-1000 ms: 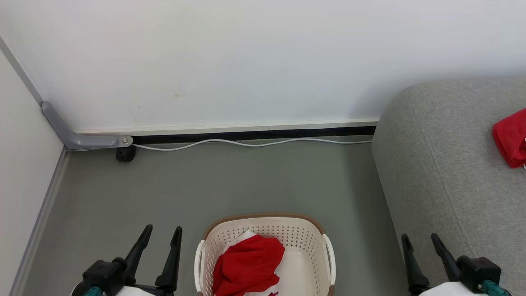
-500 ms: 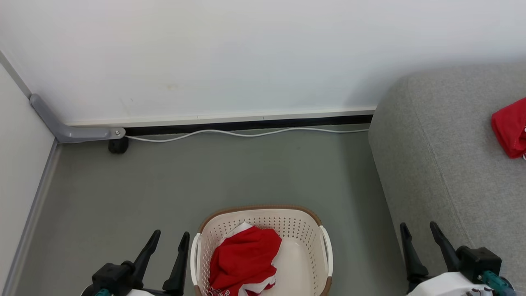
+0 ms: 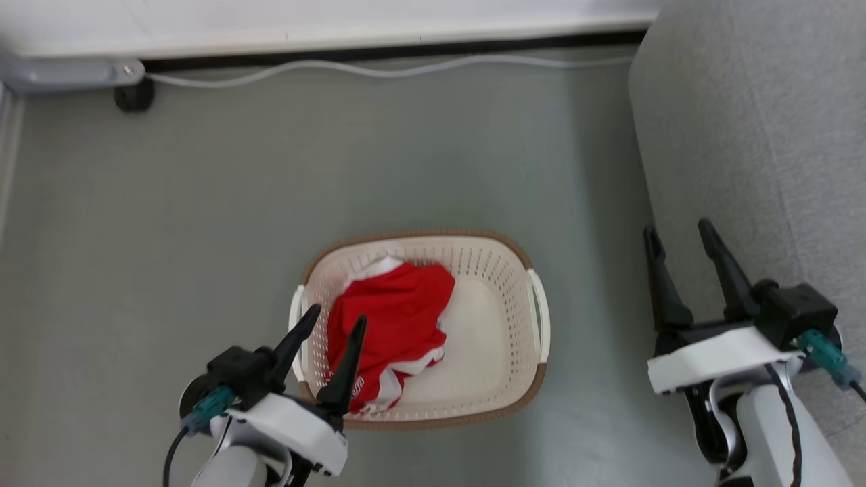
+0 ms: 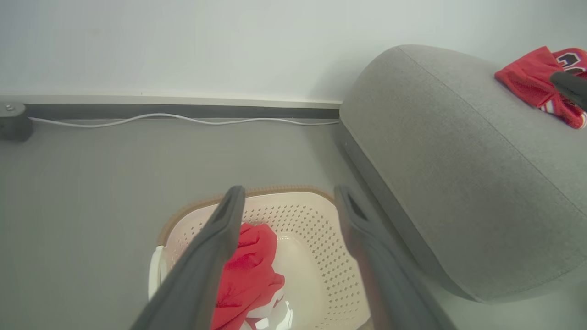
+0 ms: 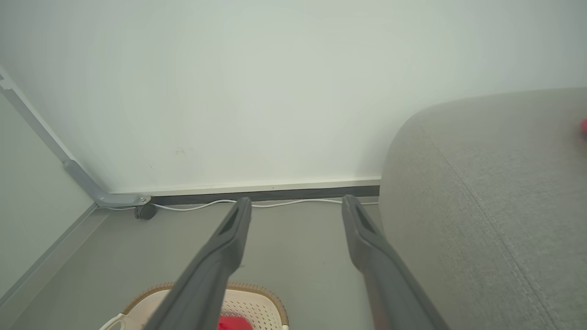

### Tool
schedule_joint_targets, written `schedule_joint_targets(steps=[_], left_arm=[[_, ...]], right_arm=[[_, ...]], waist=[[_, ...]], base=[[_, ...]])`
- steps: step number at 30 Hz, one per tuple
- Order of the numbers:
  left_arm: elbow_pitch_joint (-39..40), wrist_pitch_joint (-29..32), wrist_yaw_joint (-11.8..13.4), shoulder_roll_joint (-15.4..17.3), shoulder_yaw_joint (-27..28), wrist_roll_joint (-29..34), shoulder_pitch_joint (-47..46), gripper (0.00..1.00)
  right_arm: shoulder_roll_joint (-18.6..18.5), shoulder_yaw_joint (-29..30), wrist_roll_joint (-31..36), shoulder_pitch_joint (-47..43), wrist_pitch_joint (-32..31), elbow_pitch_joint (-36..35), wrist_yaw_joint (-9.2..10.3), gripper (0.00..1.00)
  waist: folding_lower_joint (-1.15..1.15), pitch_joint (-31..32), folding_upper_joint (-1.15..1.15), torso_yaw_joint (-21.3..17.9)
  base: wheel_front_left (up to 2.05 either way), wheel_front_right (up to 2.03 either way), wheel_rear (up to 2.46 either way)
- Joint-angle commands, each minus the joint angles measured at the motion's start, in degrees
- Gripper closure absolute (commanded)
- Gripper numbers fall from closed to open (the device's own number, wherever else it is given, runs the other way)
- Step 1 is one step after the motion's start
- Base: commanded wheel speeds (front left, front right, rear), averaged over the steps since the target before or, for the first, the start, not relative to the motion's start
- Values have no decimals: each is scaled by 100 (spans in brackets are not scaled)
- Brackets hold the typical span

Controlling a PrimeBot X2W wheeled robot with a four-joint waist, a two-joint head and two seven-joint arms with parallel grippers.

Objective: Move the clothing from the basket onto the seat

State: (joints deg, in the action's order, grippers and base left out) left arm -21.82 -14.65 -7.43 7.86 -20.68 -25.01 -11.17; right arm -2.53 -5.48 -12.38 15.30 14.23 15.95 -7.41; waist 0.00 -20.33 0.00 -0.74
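**Two red garments: one in the basket, one on the sofa**

Nearest the robot, at 7 o'clock in the head view, the left gripper (image 3: 338,313) has its two dark fingers spread wide with nothing between them. Their tips are over the left rim of the basket (image 3: 473,237). At 3 o'clock the right gripper (image 3: 678,228) is equally spread and empty, just beside the flank of the sofa (image 3: 744,135).

The one oval cream basket, perforated, with a brown rim and two white handles, sits at centre on the grey floor (image 3: 169,203). In its left half lies one crumpled bright red garment (image 3: 396,318), with white trim at its 12 and 6 o'clock edges.

The single light grey fabric sofa spans 1 to 4 o'clock. In the left wrist view a second red garment (image 4: 527,78), with white stripes and a dark-and-white mark, rests on top of the sofa at 2 o'clock, well apart from the basket.

Farthest away, at 12 o'clock in the head view, one white cable (image 3: 379,71) runs along the base of the wall.
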Motion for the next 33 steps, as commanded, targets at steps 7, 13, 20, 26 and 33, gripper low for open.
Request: schedule_joint_targets(steps=[7,13,20,26,33], left_arm=[[-1110,-35,-6,271,-1266,-241,-1876,0],[-2494,-35,-6,547,-2552,-22,-3407,0],[-4136,4,-6,310,-3347,594,-4579,0],[-4988,459,62,397,-3566,751,-5026,0],[-5150,917,151,624,-3682,798,-5172,0]], right_arm=[[-35,-427,113,1149,77,-607,-8,0],[-35,-730,-243,1601,77,-839,-8,0],[-35,-862,-496,1584,77,-986,-8,0],[-35,-997,-699,1521,77,-1209,-8,0],[-35,-1082,-785,1426,77,-1411,-8,0]], waist=[[0,-2004,0,-232],[0,-2835,0,-597],[0,-3203,0,-974],[0,-3512,0,-1294],[0,-3672,0,-1423]], base=[[0,0,0],[0,0,0],[0,0,0],[0,0,0],[0,0,0]])
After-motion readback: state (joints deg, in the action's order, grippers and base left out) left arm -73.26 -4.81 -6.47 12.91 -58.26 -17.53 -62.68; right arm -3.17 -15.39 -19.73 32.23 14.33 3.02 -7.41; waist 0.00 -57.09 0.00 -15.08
